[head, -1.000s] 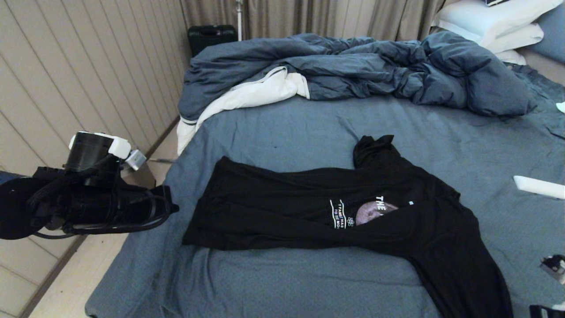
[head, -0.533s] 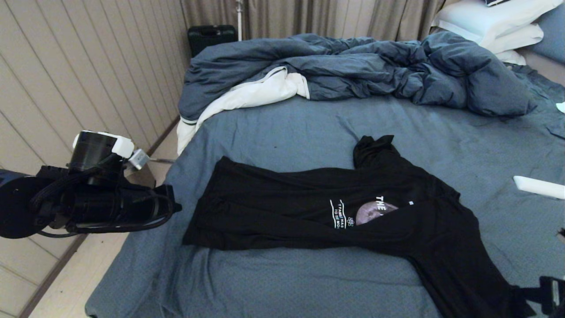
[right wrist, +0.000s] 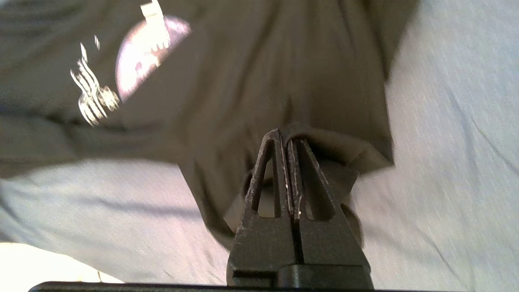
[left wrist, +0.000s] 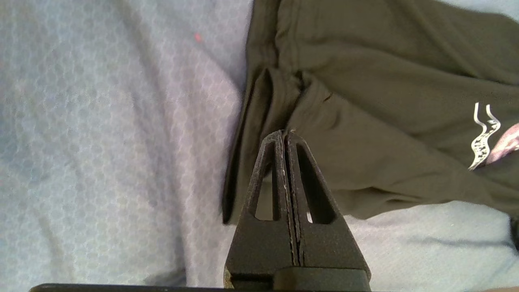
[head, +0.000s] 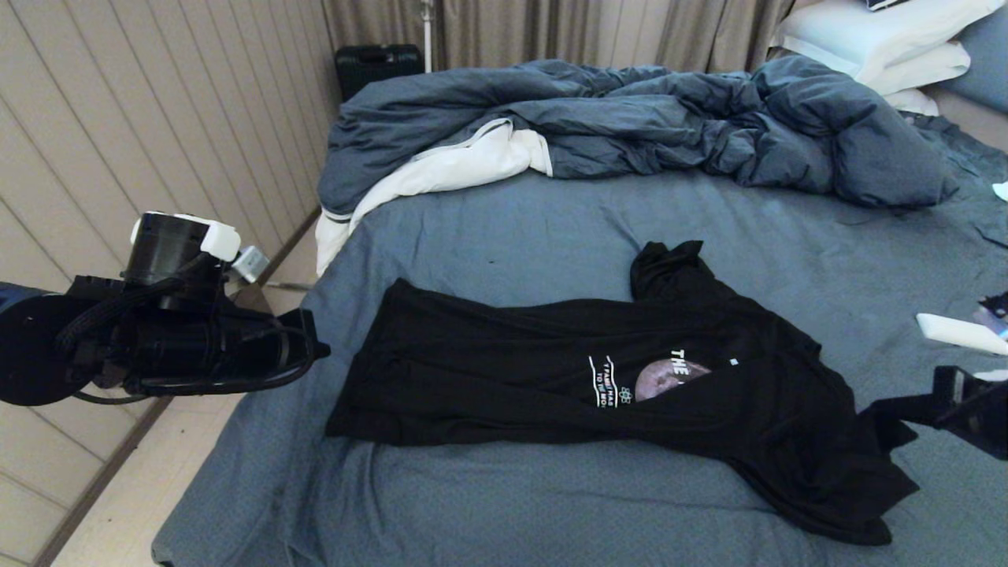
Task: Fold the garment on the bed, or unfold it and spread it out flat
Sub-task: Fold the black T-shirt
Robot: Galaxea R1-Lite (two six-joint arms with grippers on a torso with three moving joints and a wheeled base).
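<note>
The garment point(head: 598, 378), a black T-shirt, lies across the near half of the bed point(head: 504, 244), crumpled and partly doubled over itself. One sleeve sticks up toward the far side. The moon print point(head: 665, 378) shows only in part, a fold of black cloth lying over its near edge; white lettering sits beside it.

The right gripper point(right wrist: 287, 140) is at the right edge of the head view, low over the sheet. Its fingers are clamped together on a pinch of black fabric at the shirt's near right corner. That corner is lifted and drawn toward the gripper, so the cloth bunches there. The right wrist picture is blurred, so how much cloth sits between the fingers cannot be made out.

The left gripper point(left wrist: 285, 136) hangs above the shirt's left end, fingers pressed shut with nothing between them. Its tip is over the folded hem edge, apart from the cloth. The left arm point(head: 157, 346) reaches in from beyond the bed's left side.

A rumpled dark-blue duvet point(head: 630, 126) with white lining lies heaped along the far side. White pillows point(head: 882, 39) are at the far right corner. A white flat object point(head: 957, 332) rests on the sheet at the right.
</note>
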